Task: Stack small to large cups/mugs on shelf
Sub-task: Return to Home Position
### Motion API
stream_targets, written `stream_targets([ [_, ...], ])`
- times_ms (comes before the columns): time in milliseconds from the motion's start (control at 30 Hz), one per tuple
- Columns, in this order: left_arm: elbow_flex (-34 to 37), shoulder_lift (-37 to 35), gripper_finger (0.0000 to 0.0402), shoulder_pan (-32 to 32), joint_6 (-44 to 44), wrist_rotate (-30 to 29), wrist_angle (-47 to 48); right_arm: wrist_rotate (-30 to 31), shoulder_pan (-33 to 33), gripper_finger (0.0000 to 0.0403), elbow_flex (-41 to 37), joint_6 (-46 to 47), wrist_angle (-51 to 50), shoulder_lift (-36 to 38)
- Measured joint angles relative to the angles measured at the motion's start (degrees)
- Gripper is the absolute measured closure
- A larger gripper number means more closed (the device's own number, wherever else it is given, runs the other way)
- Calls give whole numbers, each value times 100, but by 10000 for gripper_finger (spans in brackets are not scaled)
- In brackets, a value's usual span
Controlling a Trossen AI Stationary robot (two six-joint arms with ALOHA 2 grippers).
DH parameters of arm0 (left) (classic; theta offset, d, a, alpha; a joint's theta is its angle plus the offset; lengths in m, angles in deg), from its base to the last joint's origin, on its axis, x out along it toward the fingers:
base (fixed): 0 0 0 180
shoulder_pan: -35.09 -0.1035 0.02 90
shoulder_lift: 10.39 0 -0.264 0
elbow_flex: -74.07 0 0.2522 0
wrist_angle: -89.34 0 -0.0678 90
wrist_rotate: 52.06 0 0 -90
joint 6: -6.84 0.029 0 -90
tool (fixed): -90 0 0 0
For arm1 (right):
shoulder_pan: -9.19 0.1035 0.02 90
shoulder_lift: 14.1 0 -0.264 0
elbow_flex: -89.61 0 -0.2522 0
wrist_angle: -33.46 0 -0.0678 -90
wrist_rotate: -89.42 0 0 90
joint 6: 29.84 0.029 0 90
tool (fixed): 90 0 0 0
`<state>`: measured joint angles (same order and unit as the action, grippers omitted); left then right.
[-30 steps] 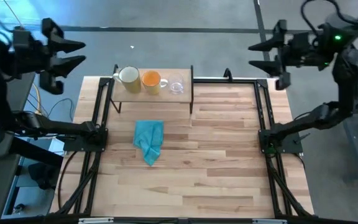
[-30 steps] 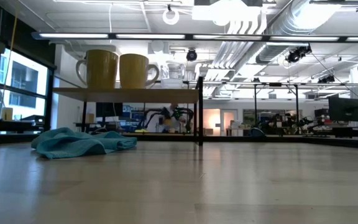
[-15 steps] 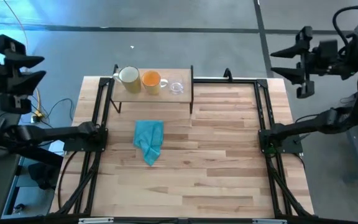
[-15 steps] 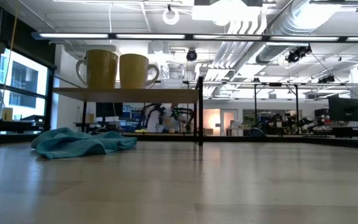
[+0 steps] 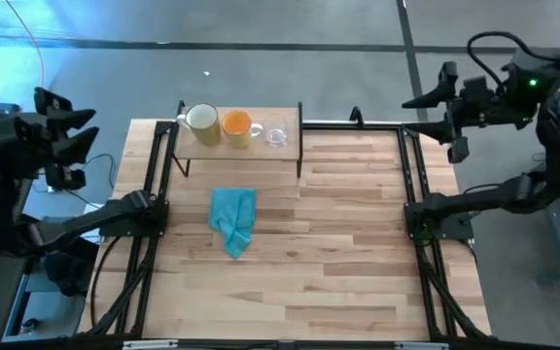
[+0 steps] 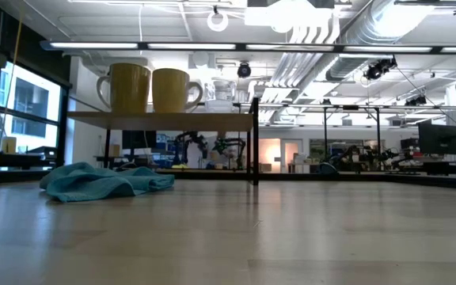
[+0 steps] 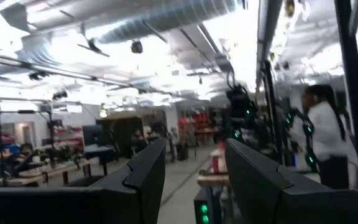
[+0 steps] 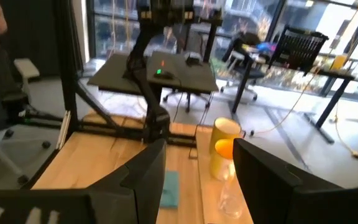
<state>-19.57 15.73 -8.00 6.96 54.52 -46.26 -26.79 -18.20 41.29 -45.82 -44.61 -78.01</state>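
Three vessels stand on their bases in a row on the light-wood shelf (image 5: 290,146) at the table's far side: two mustard-yellow mugs and a small clear glass cup (image 5: 276,135). In the low view the mugs (image 6: 125,87) (image 6: 171,89) and the glass (image 6: 222,91) stand side by side on the shelf top (image 6: 161,119). My left gripper (image 5: 81,126) hangs open in the air beyond the table's left edge. Beyond the far right corner, my right gripper (image 5: 418,113) is also open and raised. Its wrist view looks toward the mugs and the glass (image 8: 227,129).
A crumpled teal cloth (image 5: 233,219) lies on the plank tabletop, in front of the shelf. Black frame rails (image 5: 154,185) (image 5: 411,185) run along both sides of the table. A person (image 7: 325,137) stands in the room, seen in the left wrist view.
My left gripper has swung out past the table's left edge and sunk lower, staying open. My right gripper has shifted a little outward and toward the near side and come slightly down, also open. The mugs, the glass and the cloth have kept still.
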Motion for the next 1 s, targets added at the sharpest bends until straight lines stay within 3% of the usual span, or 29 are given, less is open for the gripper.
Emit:
stream_targets([
  [133, 827, -563, 247, 0, -180, -332, -469, -5, 0, 222, -824, 135, 742, 524],
  [333, 1531, -991, 247, 0, -350, -646, -569, 74, 0, 222, -2160, 501, 1878, 1397],
  [667, 2524, -1168, 247, 0, -356, -2083, -1738, 362, 2, 222, -4579, 1124, 3791, 2696],
  [1000, 4002, -1162, 247, 0, -1060, -2372, -3376, 676, 2, 222, -6505, 1772, 5734, 3591],
])
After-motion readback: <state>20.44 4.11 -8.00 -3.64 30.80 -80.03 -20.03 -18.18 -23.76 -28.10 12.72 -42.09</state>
